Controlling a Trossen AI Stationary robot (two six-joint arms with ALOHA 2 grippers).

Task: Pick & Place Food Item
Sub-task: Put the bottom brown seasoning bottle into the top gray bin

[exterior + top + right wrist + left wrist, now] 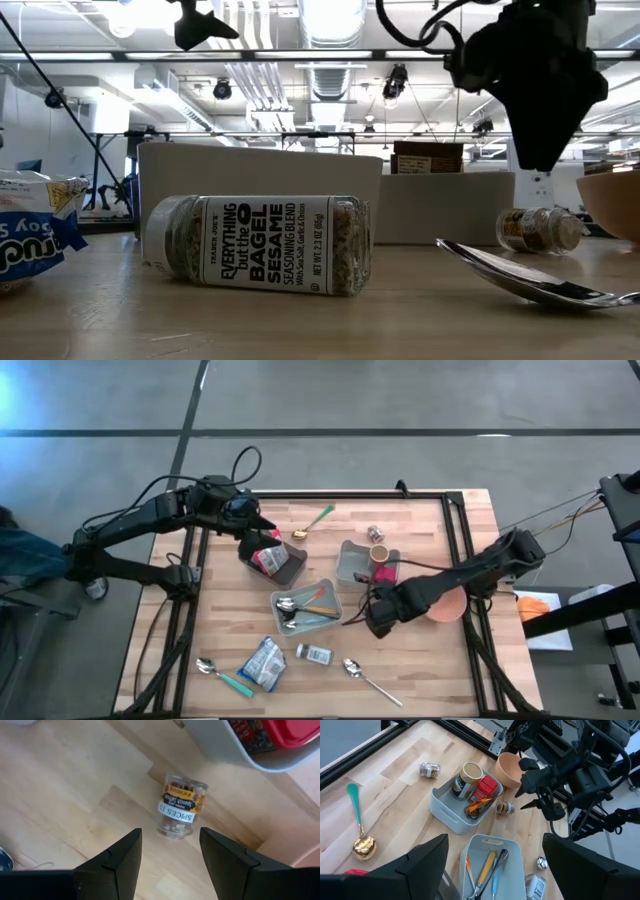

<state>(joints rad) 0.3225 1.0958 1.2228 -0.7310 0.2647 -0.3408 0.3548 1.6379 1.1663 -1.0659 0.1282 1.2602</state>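
Right gripper (170,857), fingers parted and empty, hovers above a small saffron jar (178,807) lying beside the grey bin (235,747) near the table's (420,660) right edge. Only the wrist view resolves its label. Left gripper (262,528), open, hovers near the far-left corner.

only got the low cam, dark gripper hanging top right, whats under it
Observer: That is the right gripper, open, above a small spice jar that lies on its side on the wood.
Operator: whats next to the jar
Observer: A grey bin holding a can and a red packet.
Operator: wheres the other arm
Observer: The left gripper is open at the table's back left, by a dark tray.
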